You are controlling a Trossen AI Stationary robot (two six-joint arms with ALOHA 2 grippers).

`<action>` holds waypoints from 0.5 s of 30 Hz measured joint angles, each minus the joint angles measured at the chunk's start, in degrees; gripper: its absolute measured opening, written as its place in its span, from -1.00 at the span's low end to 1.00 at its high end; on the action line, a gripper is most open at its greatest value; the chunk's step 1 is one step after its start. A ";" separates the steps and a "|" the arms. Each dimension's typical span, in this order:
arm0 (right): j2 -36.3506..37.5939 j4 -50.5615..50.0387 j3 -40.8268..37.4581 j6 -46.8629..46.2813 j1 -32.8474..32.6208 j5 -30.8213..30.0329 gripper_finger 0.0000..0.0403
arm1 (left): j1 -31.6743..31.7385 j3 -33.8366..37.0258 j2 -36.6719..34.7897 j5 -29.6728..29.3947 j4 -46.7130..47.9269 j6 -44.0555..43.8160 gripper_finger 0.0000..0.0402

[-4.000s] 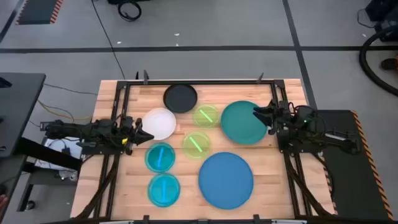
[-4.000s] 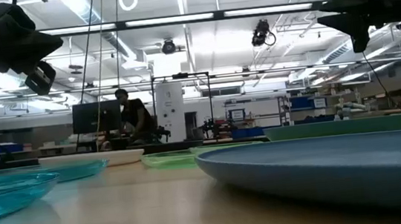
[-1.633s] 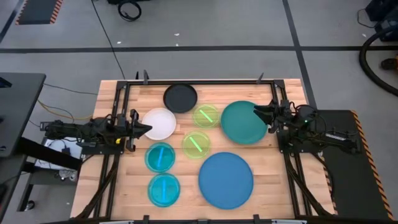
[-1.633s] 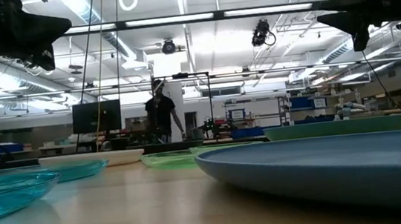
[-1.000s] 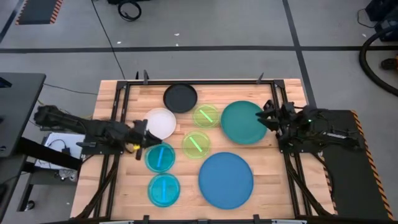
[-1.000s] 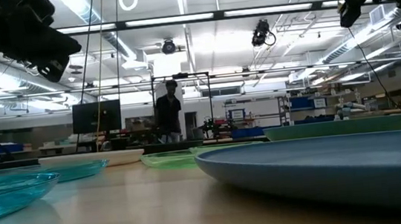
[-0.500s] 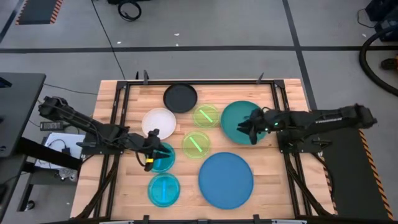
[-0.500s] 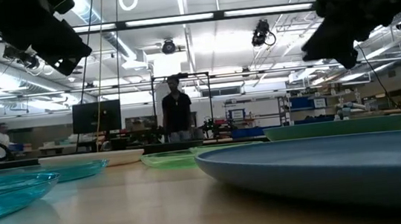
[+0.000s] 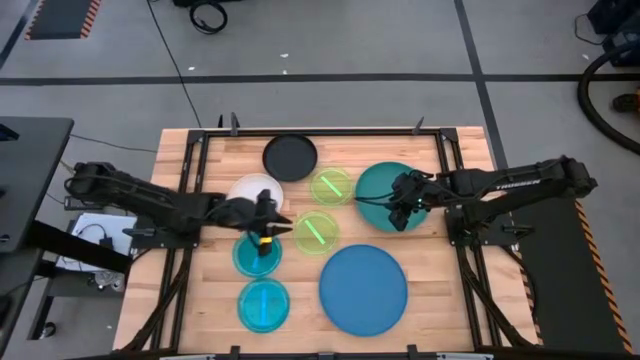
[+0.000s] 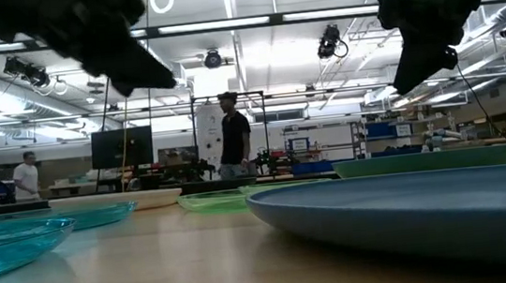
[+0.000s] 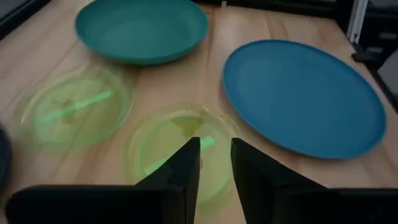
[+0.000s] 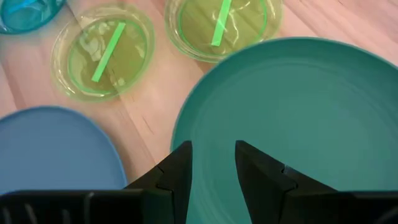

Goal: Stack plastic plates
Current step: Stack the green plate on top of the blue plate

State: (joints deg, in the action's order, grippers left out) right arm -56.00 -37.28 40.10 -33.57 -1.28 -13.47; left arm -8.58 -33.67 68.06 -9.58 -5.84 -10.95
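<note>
With both tools narrowly parted, the right tool [image 9: 401,212] could skid off the large round teal plastic plate [image 9: 388,190].

You are in a large open-plan robotics lab or industrial workshop. The low view shows a high ceiling [image 10: 252,38] with long strip lights and exposed pipework, workbenches, a monitor [image 10: 122,146], shelving and two people [image 10: 232,134] standing beyond. The high view shows a grey concrete floor [image 9: 330,40] with dark tape lines, loose cables, and a wooden table [image 9: 300,300] on a metal frame.
</note>
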 joint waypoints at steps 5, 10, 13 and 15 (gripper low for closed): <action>1.81 0.17 0.02 -1.77 -0.04 -0.72 -0.35 | 4.83 -9.27 11.15 6.46 1.42 7.70 -0.51; 3.77 -0.43 0.02 -0.31 -0.04 -0.87 -0.35 | 8.26 -18.38 21.48 12.12 2.87 16.68 -0.51; 5.57 -1.58 0.02 0.75 -0.07 -1.13 -0.35 | 9.77 -24.90 27.68 14.44 6.00 21.87 -0.51; 6.90 -2.51 0.02 0.83 -0.11 -1.96 -0.35 | 10.75 -29.68 31.82 15.72 8.96 24.59 -0.51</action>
State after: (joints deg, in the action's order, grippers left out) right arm -49.10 -39.79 40.12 -32.73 -1.39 -15.44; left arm 2.16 -63.35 99.88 6.14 3.12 13.64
